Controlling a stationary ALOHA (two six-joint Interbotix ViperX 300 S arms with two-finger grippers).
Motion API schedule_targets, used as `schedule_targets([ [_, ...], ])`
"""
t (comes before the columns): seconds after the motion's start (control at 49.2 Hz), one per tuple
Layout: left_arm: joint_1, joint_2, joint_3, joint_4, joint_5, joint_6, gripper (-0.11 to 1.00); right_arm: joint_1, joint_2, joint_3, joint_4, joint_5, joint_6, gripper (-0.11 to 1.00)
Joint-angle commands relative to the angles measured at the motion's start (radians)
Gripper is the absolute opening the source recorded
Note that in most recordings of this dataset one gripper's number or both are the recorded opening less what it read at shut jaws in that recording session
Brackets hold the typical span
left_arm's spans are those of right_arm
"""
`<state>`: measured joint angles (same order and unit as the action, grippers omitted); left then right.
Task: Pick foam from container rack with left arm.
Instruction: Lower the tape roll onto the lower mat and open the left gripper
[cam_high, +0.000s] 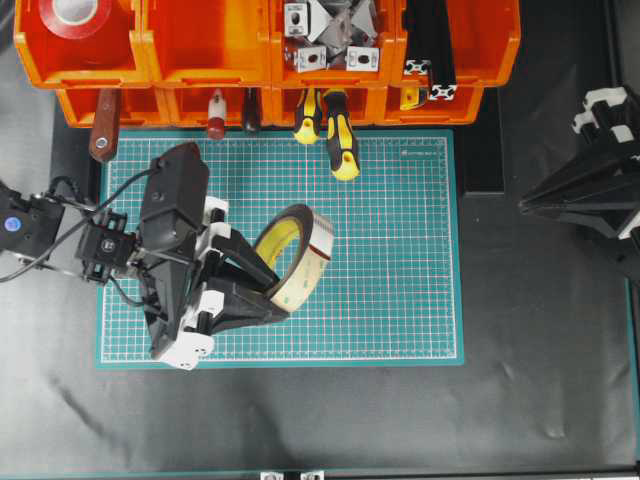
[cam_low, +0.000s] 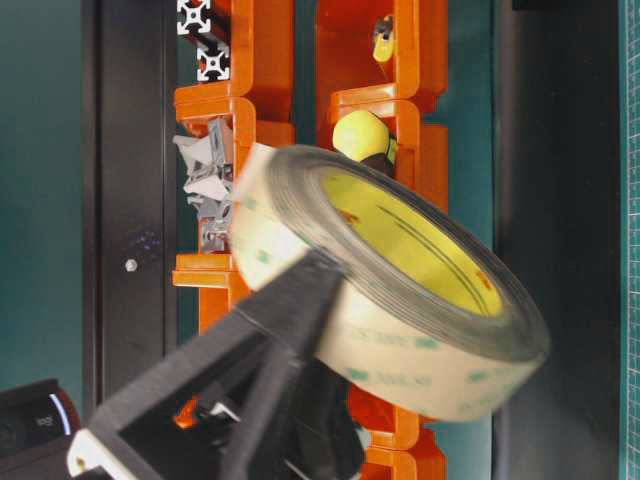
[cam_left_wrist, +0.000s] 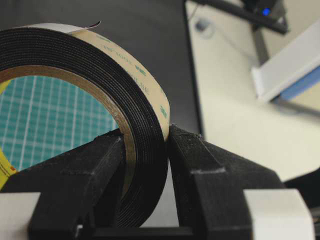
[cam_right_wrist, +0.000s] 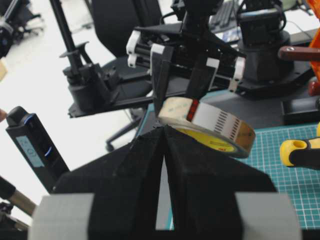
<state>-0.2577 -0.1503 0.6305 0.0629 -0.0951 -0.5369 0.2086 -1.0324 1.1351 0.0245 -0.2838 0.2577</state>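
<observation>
- Left gripper (cam_high: 262, 283) clamped on the foam (cam_high: 300, 248); the left wrist view shows one finger (cam_left_wrist: 75, 175) inside the hole and the other outside, pinching the ring's wall (cam_left_wrist: 145, 165).
- Foam is out of the container rack (cam_high: 200, 45) and held over the green mat (cam_high: 400, 250), apparently lifted clear of it.
- Ring stands on edge, tilted; its hole faces roughly sideways across the mat, and the grip sits on the lower left part of the rim.
- Right gripper (cam_right_wrist: 164, 131) parked at the far right, well apart from the foam; its fingers are closed together, holding nothing.
- Judgement: pick looks essentially done. Any next move turns on that single-wall pinch, which leaves most of the ring hanging beyond the fingers.
</observation>
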Motion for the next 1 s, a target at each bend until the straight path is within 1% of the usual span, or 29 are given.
schedule_targets([
  [0.0,0.002,-0.011,-0.017,0.003,0.031,0.002,0.36,0.003,0.012,-0.026,0.003,-0.012,0.002,0.0],
  [0.122,0.006,-0.008,-0.026,0.003,0.074,0.005,0.71,0.003,0.012,-0.026,0.003,-0.012,0.002,0.0],
  [0.183,0.011,-0.003,-0.031,0.003,0.092,0.009,0.84,0.003,0.012,-0.025,0.003,-0.012,0.002,0.0],
  [0.224,0.012,-0.003,-0.032,0.003,0.103,0.009,0.9,0.003,0.012,-0.025,0.003,-0.012,0.002,0.0],
  [0.264,0.014,-0.003,-0.032,0.003,0.114,0.011,0.91,0.003,0.012,-0.025,0.003,-0.012,0.002,0.0],
  [0.366,0.017,-0.005,-0.032,0.003,0.132,0.012,0.9,0.005,0.012,-0.025,0.003,-0.012,0.002,0.0],
  [0.61,0.017,-0.038,-0.021,0.003,0.135,0.011,0.9,0.003,0.012,-0.025,0.003,-0.006,0.002,0.0],
  [0.814,0.017,-0.1,0.0,0.003,0.135,0.011,0.9,0.003,0.012,-0.025,0.003,-0.005,0.002,0.0],
  [0.976,0.012,-0.176,0.032,0.005,0.137,0.015,0.9,0.003,0.012,-0.023,0.003,-0.005,0.002,0.0],
])
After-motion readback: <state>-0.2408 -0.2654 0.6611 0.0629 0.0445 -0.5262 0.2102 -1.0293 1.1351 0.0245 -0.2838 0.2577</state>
